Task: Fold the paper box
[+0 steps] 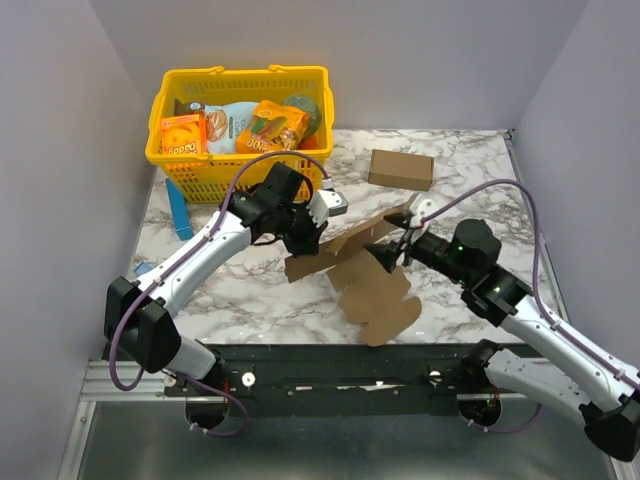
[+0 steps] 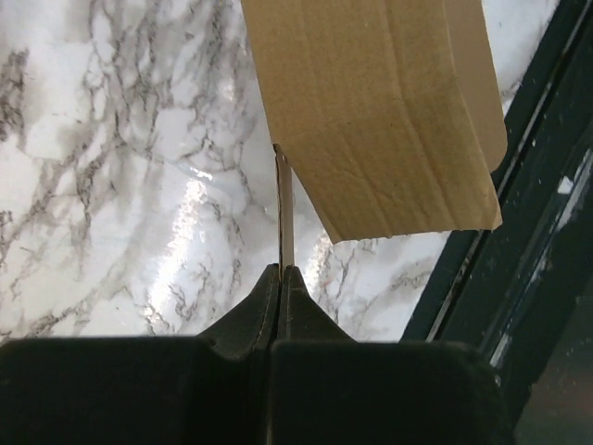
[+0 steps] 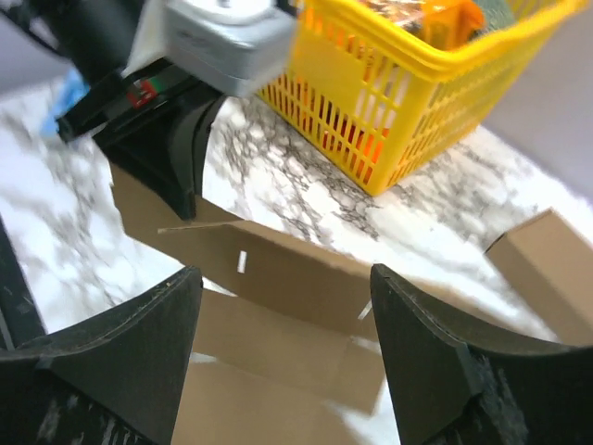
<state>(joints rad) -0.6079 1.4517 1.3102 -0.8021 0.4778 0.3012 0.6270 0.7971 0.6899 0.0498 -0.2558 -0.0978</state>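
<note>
The paper box is a brown die-cut cardboard sheet, partly folded, held up over the middle of the marble table near the front edge. My left gripper is shut on the sheet's left edge; in the left wrist view the thin card edge stands between the closed fingertips, with a panel of the sheet beyond. My right gripper is open just above the sheet's middle. In the right wrist view its gripper has wide-apart fingers that frame the folded panels, with the left gripper behind them.
A yellow basket with orange snack packs stands at the back left, also in the right wrist view. A longer brown carton lies at the back right. A blue strip leans at the left. The dark front rail is close.
</note>
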